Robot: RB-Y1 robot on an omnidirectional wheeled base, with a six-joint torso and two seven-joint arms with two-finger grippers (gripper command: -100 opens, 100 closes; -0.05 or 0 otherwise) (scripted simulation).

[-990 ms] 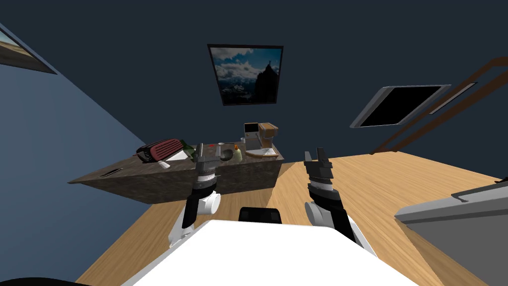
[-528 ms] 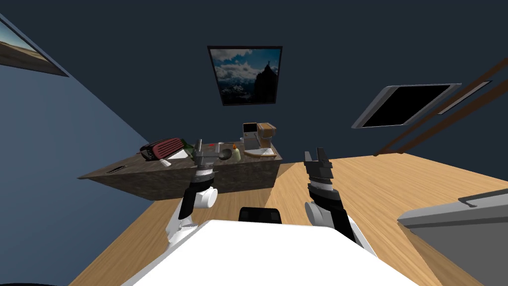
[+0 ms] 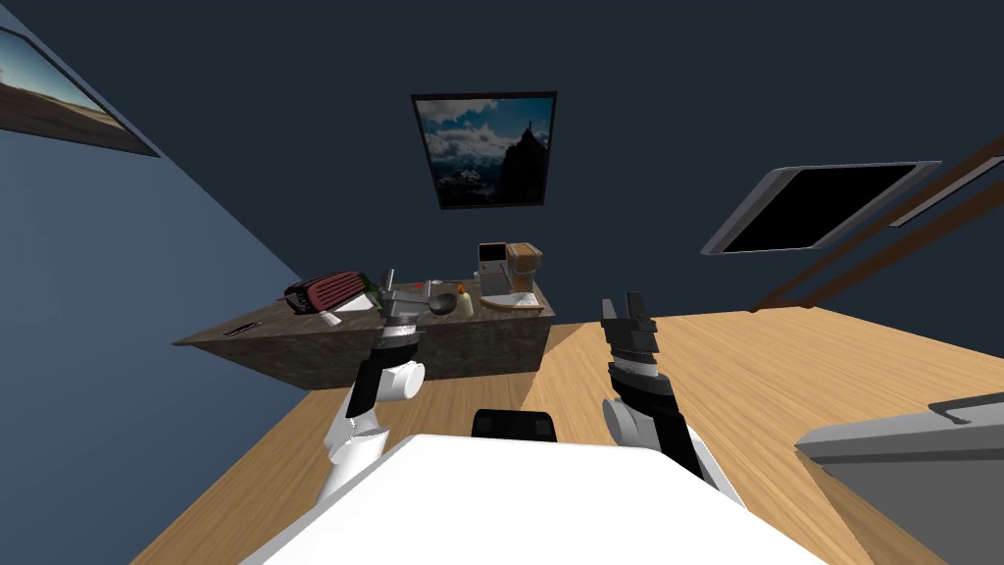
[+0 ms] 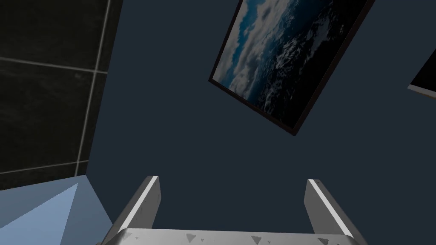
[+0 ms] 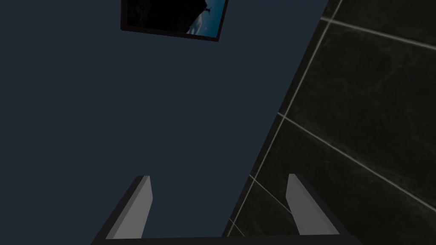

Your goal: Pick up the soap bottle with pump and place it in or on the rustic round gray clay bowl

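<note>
Left gripper [image 3: 404, 294] stands wide open, its fingers [image 4: 147, 200] about a third of the wrist view apart with nothing between them, and it is aimed up at the wall rather than down at the work. It hangs at the near edge of the dark stone counter [image 3: 294, 355]. The soap bottle [image 3: 465, 301], pale with an orange pump, stands upright on that counter, farther in and to the right of this gripper. Its long axis is vertical, so I judge that a side-on grasp needs the wrist tipped forward first. The left arm is the nearer one.

Across the counter from its left end lie a thin dark object [image 3: 238, 331], a dark red ribbed appliance [image 3: 324, 291] and a white sheet [image 3: 355, 306]. Next comes the grey bowl [image 3: 443, 304], just left of the bottle; I cannot tell whether they touch. The bowl sits between gripper and bottle, so a straight reach risks knocking it. Right of the bottle stand a coffee machine [image 3: 493, 267] and a flat board [image 3: 517, 302].

Off the counter's right end, over the wooden floor, the right gripper [image 3: 622, 306] is also spread wide and empty.
</note>
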